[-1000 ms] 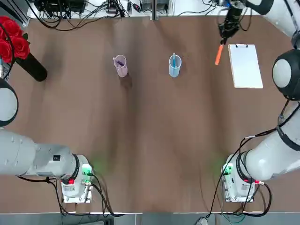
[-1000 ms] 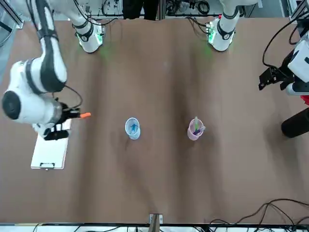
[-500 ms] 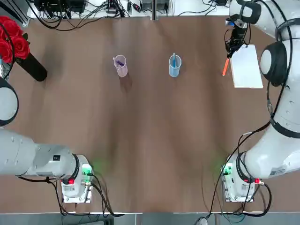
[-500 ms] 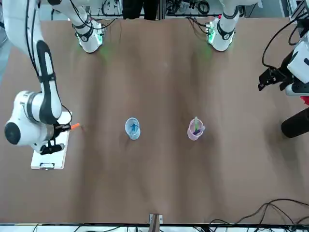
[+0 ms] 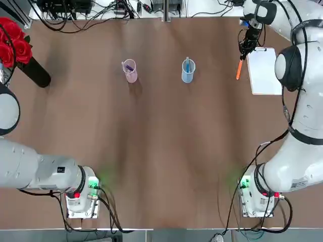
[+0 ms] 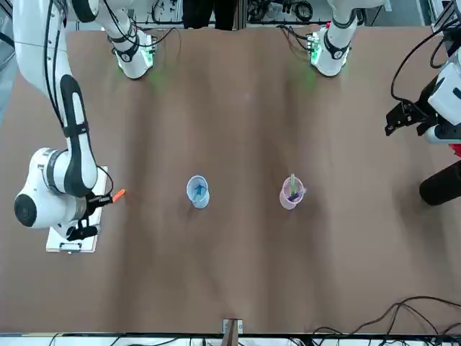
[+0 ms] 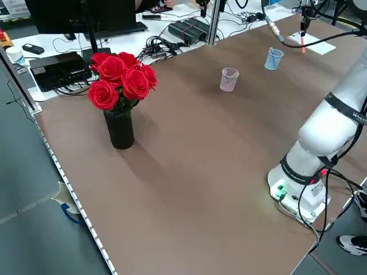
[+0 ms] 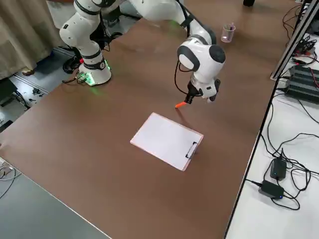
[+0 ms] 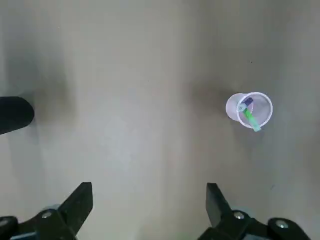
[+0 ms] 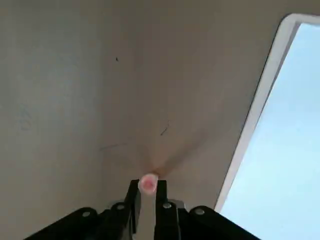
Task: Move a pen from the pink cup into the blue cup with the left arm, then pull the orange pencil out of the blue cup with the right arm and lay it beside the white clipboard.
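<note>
My right gripper (image 5: 244, 52) is shut on the orange pencil (image 5: 239, 70), which slants down to the table just left of the white clipboard (image 5: 265, 70). In the right wrist view the pencil's end (image 10: 148, 184) sits between the shut fingers, with the clipboard edge (image 10: 260, 115) beside it. The blue cup (image 5: 187, 70) holds the blue pen (image 5: 187, 64). In the pink cup (image 5: 130, 70) stand a purple and a green pen. My left gripper (image 9: 148, 189) is open and empty, high above the table and well away from the pink cup (image 9: 248, 109).
A black vase of red roses (image 5: 30, 70) stands at the far left of the table. Cables and power bricks (image 5: 101, 9) lie beyond the far edge. Both arm bases (image 5: 81, 194) sit at the near edge.
My right gripper has lowered the orange pencil a little toward the table beside the clipboard. The left arm and both cups have not moved.
</note>
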`<state>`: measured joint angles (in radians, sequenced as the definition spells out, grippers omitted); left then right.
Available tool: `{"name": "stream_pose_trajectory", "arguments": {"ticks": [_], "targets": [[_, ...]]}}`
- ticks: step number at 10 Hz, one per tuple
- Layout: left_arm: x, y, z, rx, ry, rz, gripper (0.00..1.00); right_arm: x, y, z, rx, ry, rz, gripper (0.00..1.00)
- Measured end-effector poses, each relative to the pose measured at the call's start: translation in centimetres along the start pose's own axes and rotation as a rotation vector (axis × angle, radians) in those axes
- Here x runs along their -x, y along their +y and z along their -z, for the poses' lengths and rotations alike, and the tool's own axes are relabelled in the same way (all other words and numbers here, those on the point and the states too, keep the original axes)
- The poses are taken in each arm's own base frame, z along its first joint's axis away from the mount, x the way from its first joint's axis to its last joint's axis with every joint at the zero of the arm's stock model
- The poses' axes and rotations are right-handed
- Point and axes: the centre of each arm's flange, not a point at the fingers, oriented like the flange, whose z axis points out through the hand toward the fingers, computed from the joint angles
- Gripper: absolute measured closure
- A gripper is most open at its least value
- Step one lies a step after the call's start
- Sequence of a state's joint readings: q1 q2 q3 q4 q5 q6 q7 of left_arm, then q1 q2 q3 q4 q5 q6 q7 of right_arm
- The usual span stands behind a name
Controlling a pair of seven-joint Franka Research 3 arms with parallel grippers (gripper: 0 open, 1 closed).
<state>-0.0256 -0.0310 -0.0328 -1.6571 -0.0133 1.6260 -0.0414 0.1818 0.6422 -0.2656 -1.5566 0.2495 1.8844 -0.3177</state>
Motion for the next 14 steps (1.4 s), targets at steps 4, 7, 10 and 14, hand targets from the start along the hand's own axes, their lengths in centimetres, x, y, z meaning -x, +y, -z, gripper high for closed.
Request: {"name": "stream_pose_trajectory", "arguments": {"ticks": [4, 7, 10, 14], "targets": [[-0.1, 0.0, -0.2, 0.0, -0.003, 0.0, 0.0, -2.7, 0.6, -2.8, 0.006, 0.068, -0.017, 0.84], [-0.2, 0.0, -0.4, 0.0, -0.007, 0.0, 0.0, -4.4, 0.9, -4.3, 0.012, 0.098, -0.023, 0.84], [-0.2, 0.0, -0.4, 0.0, -0.007, 0.0, 0.0, -5.3, 1.6, -4.9, 0.023, 0.116, -0.028, 0.84], [-0.2, 0.0, -0.4, 0.0, -0.006, 0.0, 0.0, -5.9, 2.4, -5.2, 0.026, 0.123, -0.035, 0.84]]}}
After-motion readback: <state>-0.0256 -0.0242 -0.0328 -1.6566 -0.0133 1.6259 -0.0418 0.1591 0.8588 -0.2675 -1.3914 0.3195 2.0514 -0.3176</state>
